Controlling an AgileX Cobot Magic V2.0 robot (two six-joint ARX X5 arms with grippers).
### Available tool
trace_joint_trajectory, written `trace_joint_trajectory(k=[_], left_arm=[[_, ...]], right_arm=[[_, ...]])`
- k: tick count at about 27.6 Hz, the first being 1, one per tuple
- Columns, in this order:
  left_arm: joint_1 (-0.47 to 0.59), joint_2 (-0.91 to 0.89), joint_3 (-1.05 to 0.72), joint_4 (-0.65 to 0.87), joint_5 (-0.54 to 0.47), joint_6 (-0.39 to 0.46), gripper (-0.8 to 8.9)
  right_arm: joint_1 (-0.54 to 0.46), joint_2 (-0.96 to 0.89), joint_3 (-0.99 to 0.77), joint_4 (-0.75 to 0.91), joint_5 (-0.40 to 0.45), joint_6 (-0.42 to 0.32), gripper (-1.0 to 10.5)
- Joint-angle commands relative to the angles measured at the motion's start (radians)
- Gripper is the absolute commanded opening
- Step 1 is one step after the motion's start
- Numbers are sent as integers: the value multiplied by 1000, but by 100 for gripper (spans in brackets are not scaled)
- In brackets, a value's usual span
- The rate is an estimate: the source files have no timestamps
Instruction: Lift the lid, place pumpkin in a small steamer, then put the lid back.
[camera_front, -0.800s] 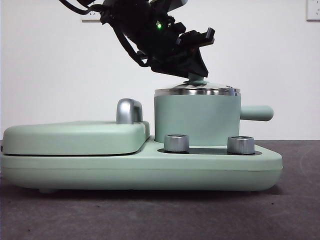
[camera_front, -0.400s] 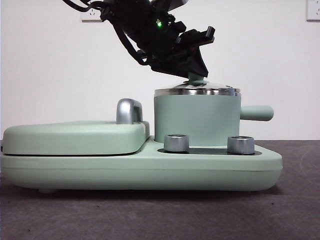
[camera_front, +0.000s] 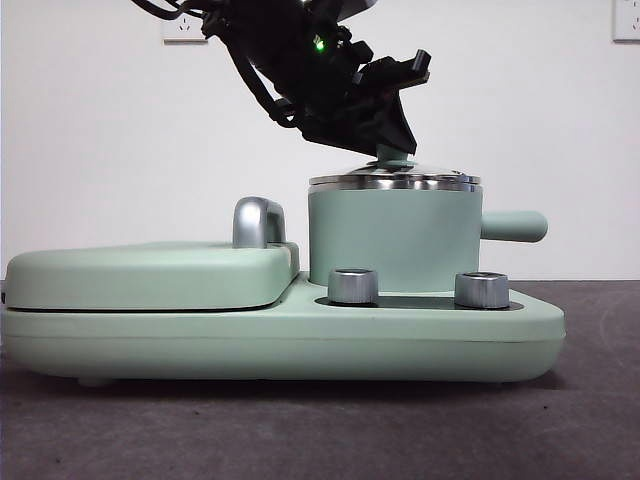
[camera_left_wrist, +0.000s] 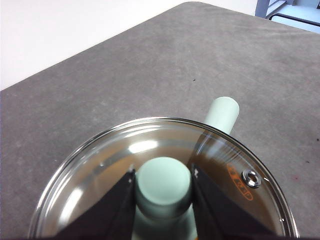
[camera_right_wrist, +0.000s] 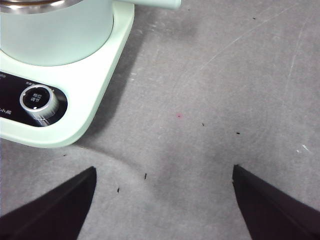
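L gripper (camera_left_wrist: 164, 200) clamped on lid (camera_left_wrist: 100, 170) knob

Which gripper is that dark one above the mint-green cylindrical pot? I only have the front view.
Observer: The left gripper. Its wrist view shows its jaws clamped on either side of the small mint-green knob of the round clear glass lid.
Operator: Where is the right gripper?
Observer: The right gripper is open above the bare grey table, beside a corner of the mint-green appliance base.
Operator: Any sign of the yellow-orange pumpkin?
Observer: None in any view. Reflections on the glass hide the inside of the mint-green cylindrical pot.
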Motion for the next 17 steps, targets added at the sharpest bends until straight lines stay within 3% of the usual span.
trace_joint_trajectory(k=[1, 17], left_arm=[[-10, 16, 35, 15, 10, -7, 10], [-9, 16, 35, 5, 27, -16, 12]], right_arm=[[6, 5, 2, 8, 5, 11, 419], [6, 5, 2, 7, 5, 11, 419]])
